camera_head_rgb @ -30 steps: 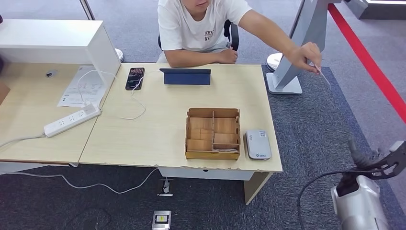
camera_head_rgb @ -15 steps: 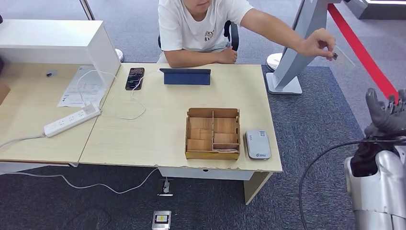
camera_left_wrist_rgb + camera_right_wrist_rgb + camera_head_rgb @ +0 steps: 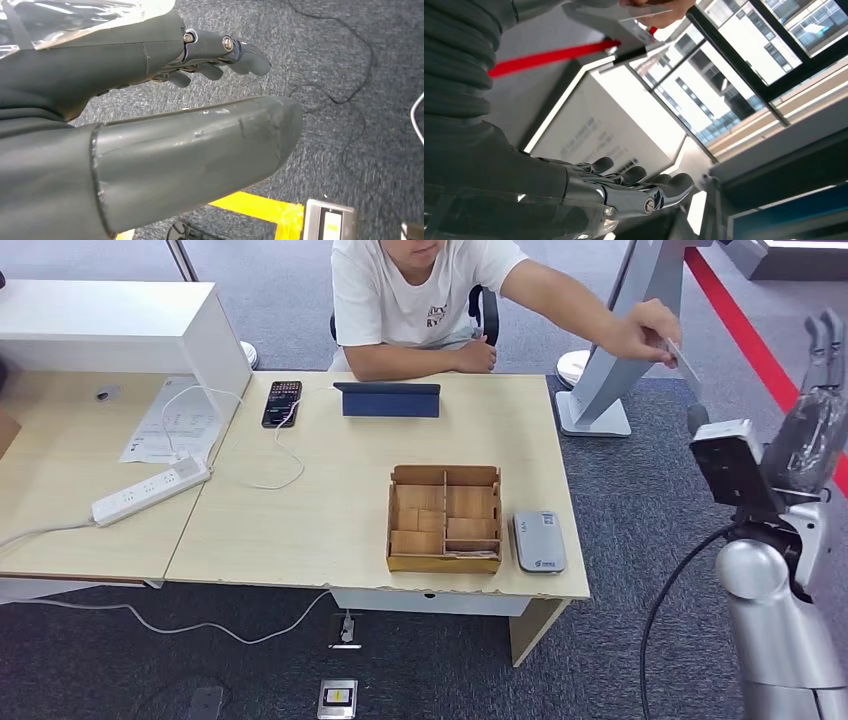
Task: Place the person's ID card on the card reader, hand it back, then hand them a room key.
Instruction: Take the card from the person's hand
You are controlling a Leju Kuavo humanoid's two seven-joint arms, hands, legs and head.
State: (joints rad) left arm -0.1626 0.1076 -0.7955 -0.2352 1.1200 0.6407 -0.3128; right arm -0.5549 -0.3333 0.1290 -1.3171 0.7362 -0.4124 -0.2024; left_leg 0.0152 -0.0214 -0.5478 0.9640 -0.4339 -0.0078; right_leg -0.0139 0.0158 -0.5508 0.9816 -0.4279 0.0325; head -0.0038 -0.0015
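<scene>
A person in a white T-shirt [image 3: 420, 290], sitting at twelve o'clock behind the pale wooden desk [image 3: 330, 500], is stretching an arm toward two o'clock and pinching a thin pale ID card [image 3: 685, 362] in the person's hand [image 3: 645, 335]. The robot's right hand [image 3: 815, 430] is reaching upward at three o'clock, fingers straight and apart, holding nothing, near the card but not touching it. The left hand [image 3: 150, 100] is hanging over grey carpet, fingers extended, empty. A grey rounded card reader [image 3: 539, 541] is lying just beside a brown cardboard divided box [image 3: 444, 518], at its three o'clock.
</scene>
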